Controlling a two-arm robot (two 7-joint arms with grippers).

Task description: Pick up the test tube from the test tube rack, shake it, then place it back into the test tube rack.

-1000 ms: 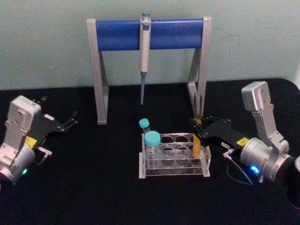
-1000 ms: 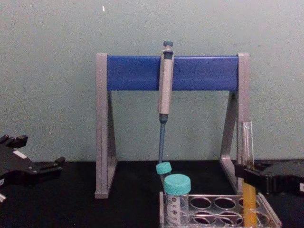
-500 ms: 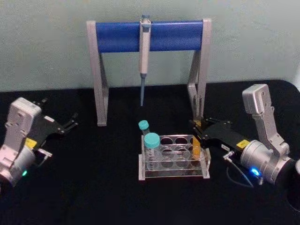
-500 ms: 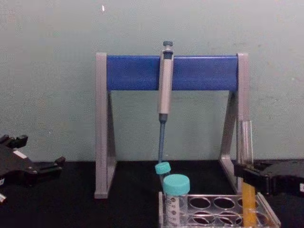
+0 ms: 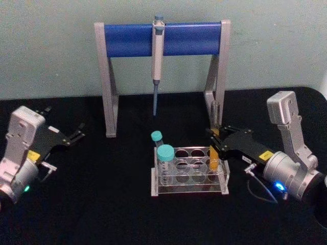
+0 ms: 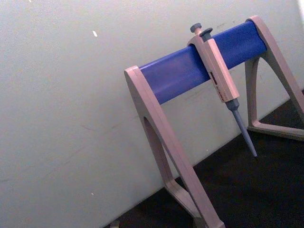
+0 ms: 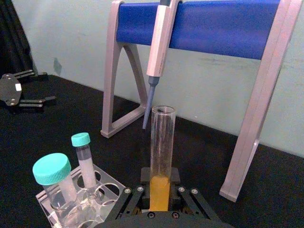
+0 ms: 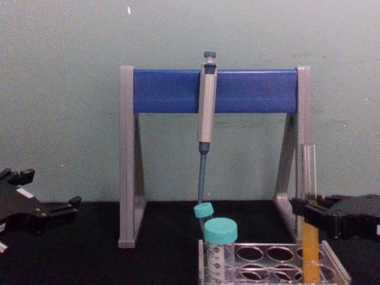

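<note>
Right claw point(image 5: 216, 144) is closing tight on the test tube point(image 7: 162, 142), its two fingers pinching the glass at the level of the orange-yellow liquid. The tube is standing upright, long axis vertical, its foot down in the right-hand column of the test tube rack point(image 5: 189, 179). The clear, uncapped upper half is rising above the claw.

Right arm is lying low over the black worktop point(image 5: 102, 199), reaching in from the right with the wrist roughly level. The claw is meeting the tube side-on.

Judgement: the tube is not yet clear of its hole, so a straight vertical lift is needed before any shaking.

Left claw point(image 7: 45, 86) is sitting parked far to the left, fingers spread wide and holding nothing, well apart from the rack.
</note>
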